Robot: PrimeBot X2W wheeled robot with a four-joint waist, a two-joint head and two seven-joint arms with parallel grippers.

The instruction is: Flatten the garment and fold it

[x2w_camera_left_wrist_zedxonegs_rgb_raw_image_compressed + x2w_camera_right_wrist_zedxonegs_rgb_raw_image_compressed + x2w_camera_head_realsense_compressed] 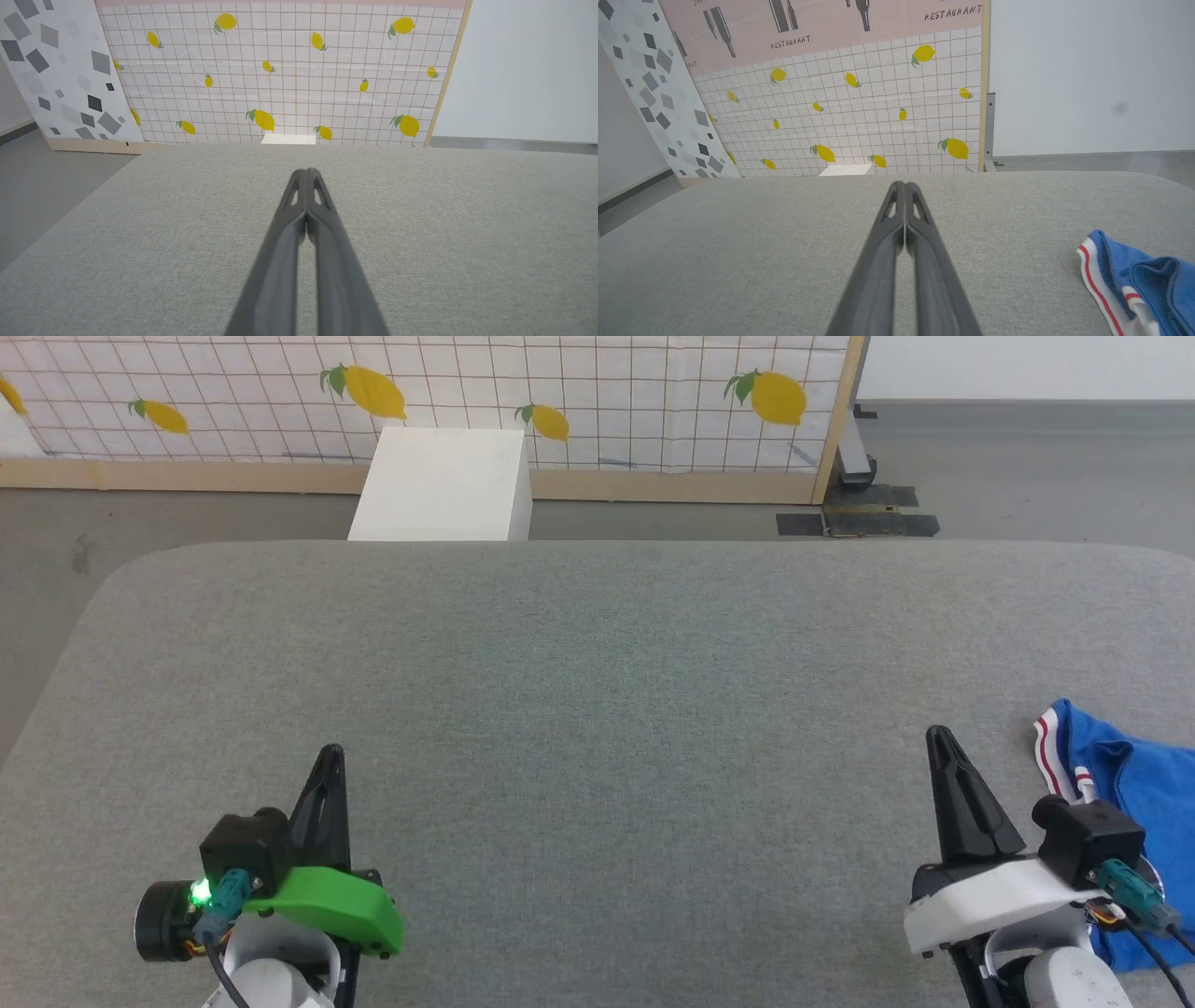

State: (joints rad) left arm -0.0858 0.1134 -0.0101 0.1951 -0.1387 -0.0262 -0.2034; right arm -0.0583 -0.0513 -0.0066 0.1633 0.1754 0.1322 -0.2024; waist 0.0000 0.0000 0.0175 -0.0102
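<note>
Left gripper [331,749]: fingers pressed together, gripping nothing, over the near left of the grey padded table [597,691]. Right gripper [936,733]: fingers pressed together, gripping nothing, at the near right. The garment [1134,775] lies bunched at the table's near right edge, just beside the right gripper, with its striped trim toward the centre. Open fabric runs from the grippers to the rounded far corners. Past the far edge, a white block [448,485] stands on the grey floor [1027,476] before a lemon-print panel [607,392].

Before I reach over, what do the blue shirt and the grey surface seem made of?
The shirt looks like soft matte knit cloth: it lies in limp folds. The surface looks like matte woven fabric, finely speckled, possibly padded given rounded corners.
</note>
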